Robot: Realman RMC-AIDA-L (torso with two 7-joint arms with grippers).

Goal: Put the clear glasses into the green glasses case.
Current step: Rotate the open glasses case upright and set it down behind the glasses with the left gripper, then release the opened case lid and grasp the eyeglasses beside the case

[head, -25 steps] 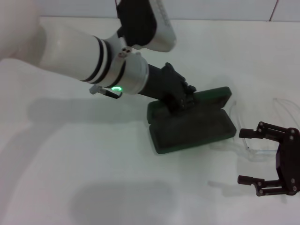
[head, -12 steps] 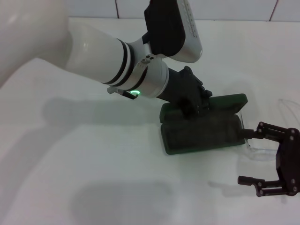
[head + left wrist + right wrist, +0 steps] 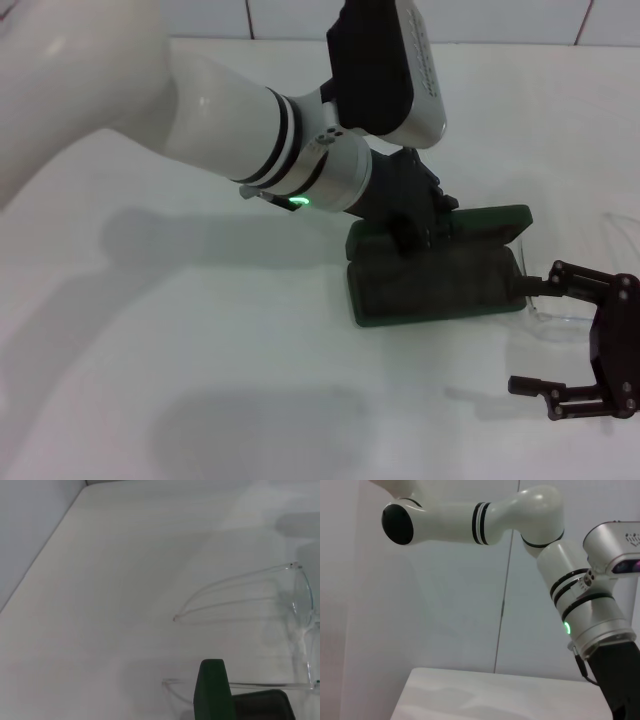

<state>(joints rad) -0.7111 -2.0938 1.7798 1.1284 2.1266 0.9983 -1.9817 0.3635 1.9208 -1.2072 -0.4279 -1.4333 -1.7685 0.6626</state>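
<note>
The green glasses case point(image 3: 440, 285) lies open in the head view, its lid point(image 3: 485, 222) raised at the far side. My left gripper point(image 3: 418, 222) reaches across from the left and is shut on the case's far rim near the hinge. The case's edge point(image 3: 214, 692) also shows in the left wrist view. The clear glasses point(image 3: 552, 322) lie on the table against the case's right end, and the left wrist view shows them unfolded as the clear glasses point(image 3: 301, 600). My right gripper point(image 3: 518, 334) hovers open at the right, its upper finger by the case's corner and the glasses.
A white table point(image 3: 200, 360) carries everything, with a tiled wall point(image 3: 500, 20) behind it. The left arm point(image 3: 580, 605) fills much of the right wrist view.
The left gripper has moved right and slightly toward me, and the case came with it, ending against the glasses and close to the right gripper. The right gripper has stayed in place.
</note>
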